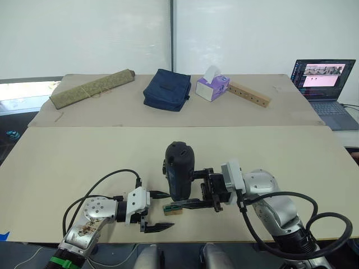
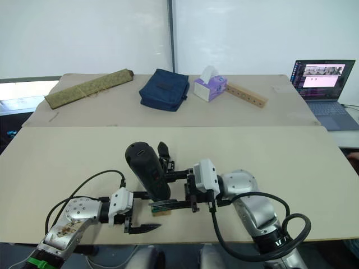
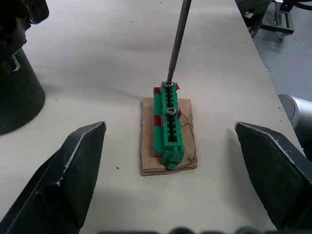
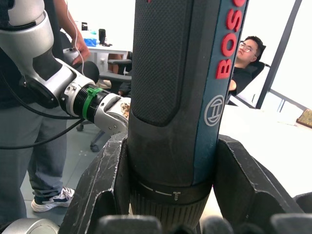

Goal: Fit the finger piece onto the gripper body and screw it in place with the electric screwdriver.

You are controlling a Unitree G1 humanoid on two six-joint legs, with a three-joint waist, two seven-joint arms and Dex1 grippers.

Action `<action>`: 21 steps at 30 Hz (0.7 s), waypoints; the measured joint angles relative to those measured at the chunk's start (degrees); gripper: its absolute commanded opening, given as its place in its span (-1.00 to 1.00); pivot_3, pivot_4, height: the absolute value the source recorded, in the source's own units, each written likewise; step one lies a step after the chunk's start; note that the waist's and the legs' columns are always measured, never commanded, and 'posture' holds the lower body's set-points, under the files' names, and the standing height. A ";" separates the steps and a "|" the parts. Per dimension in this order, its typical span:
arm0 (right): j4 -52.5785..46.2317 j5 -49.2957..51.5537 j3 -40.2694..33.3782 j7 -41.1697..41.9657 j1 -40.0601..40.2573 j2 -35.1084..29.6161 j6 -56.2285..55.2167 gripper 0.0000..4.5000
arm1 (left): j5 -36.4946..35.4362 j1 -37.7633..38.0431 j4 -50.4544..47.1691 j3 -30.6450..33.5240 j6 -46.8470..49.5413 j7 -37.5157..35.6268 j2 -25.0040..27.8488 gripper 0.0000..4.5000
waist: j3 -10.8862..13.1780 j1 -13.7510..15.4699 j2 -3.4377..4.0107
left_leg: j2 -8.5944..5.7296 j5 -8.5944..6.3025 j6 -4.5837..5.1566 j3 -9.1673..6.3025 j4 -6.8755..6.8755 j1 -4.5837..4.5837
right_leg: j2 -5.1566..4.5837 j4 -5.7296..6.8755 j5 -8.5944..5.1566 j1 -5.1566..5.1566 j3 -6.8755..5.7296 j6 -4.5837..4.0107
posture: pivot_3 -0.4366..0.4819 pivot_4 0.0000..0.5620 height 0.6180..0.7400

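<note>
My right gripper point(image 4: 170, 190) is shut on the electric screwdriver point(image 1: 179, 167), a thick black tool held upright over the near table. Its thin metal bit point(image 3: 176, 41) comes down onto the far screw of a small green-topped block point(image 3: 168, 124) on a cardboard pad. My left gripper point(image 1: 162, 211) is open, with one finger point(image 3: 63, 180) on each side of that block and apart from it. The gripper body point(image 3: 17, 87), black with a round base, stands just behind the screwdriver, and a pointed black finger point(image 2: 163, 149) rises from it. Whether that is the finger piece I cannot tell.
On the back table lie a rolled olive mat point(image 1: 92, 87), a dark blue bag point(image 1: 166, 89), a purple tissue box point(image 1: 212, 87) and a wooden bar point(image 1: 248, 93). An open laptop point(image 1: 324, 84) stands at the far right. The right wrist view shows a seated person point(image 4: 248, 63) and a standing person's legs point(image 4: 29, 161).
</note>
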 measured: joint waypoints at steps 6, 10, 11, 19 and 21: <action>0.00 -0.05 0.00 -0.09 0.17 -0.04 0.00 -0.14 | 0.00 0.06 0.00 0.00 -0.05 0.00 0.00 1.00 | 0.00 0.00 0.00 | 0.00 0.00 0.00 0.00 0.00 0.00 | 0.00 0.00 0.00 0.00 0.00 0.00 | -0.05 -0.47 1.00; 0.03 -0.05 0.00 -0.17 0.16 -0.04 0.00 -0.14 | 0.00 0.12 0.03 0.00 -0.23 0.00 0.00 1.00 | 0.00 0.00 0.00 | 0.00 0.00 0.00 0.00 0.00 0.00 | 0.00 0.00 0.00 0.00 0.00 0.00 | -0.05 -0.47 1.00; 0.04 -0.05 0.00 -0.18 0.16 -0.04 0.00 -0.14 | 0.01 0.12 0.05 0.00 -0.27 -0.01 0.00 1.00 | 0.00 0.00 0.00 | 0.00 0.00 0.00 0.00 0.00 0.00 | 0.00 0.00 0.00 0.00 0.00 0.00 | -0.05 -0.47 1.00; 0.67 -0.24 0.02 -0.31 0.15 -0.02 -0.02 -0.14 | 0.00 0.26 0.18 0.03 -0.92 -0.04 0.00 1.00 | 0.00 0.00 0.00 | 0.00 0.00 0.00 0.00 0.00 0.00 | 0.00 0.00 0.00 0.00 0.00 0.00 | -0.05 -0.47 1.00; 0.70 -0.29 0.03 -0.36 0.14 0.05 -0.04 -0.14 | 0.00 0.28 0.18 0.06 -0.93 -0.04 0.00 1.00 | 0.00 0.00 0.00 | 0.01 0.00 0.00 0.00 0.00 0.00 | 0.00 0.00 0.00 0.00 0.00 0.00 | -0.05 -0.47 1.00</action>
